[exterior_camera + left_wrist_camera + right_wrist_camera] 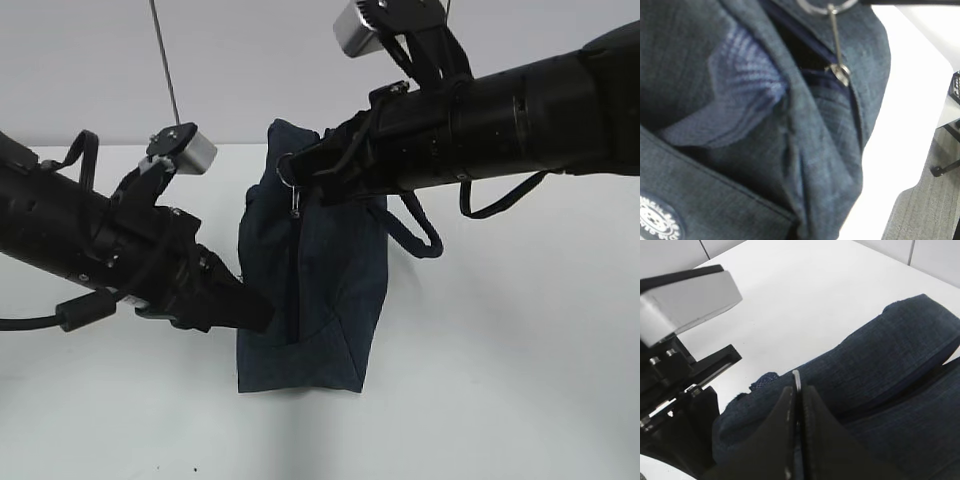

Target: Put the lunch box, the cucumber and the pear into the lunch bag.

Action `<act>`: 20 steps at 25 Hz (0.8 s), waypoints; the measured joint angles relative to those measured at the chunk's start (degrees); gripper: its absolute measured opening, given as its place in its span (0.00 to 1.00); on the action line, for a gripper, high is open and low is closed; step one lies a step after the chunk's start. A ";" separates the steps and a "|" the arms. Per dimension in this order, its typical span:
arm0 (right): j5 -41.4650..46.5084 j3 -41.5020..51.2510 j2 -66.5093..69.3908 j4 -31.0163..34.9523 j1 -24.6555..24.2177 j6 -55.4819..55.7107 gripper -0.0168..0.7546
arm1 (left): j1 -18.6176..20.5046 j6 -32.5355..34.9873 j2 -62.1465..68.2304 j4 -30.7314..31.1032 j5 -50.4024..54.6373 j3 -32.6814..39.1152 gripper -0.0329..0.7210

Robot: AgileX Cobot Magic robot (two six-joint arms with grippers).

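The dark navy lunch bag point(320, 290) stands on end on the white table, zipper side facing the exterior view. My right gripper point(300, 170) reaches in from the right and is shut on the metal ring pull point(286, 168) at the bag's top. The right wrist view shows the ring's edge point(796, 379) pinched between the closed fingers point(785, 440). My left gripper point(255, 308) presses into the bag's lower left side, fingers together on the fabric. The left wrist view shows bunched fabric point(740, 150), the zipper slider point(840, 74) and a dark gap beside it. The lunch box, cucumber and pear are out of view.
The bag's padded loop handle point(420, 235) hangs off its right side. The left arm's camera housing point(685, 305) sits close to the right gripper. The table's edge and the grey floor point(920, 215) show at the right of the left wrist view.
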 joint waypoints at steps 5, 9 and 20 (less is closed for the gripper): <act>-0.23 -0.10 0.08 0.00 -0.52 0.35 0.03 | 0.00 0.00 0.00 0.27 0.06 -0.04 0.04; 1.51 -0.10 -0.45 -0.27 -1.40 0.98 0.03 | 0.00 0.00 0.00 0.21 -0.37 -0.04 0.04; 3.80 -0.59 -2.91 -14.69 -1.97 14.54 0.03 | 0.00 0.00 0.00 -5.50 -1.71 0.01 0.13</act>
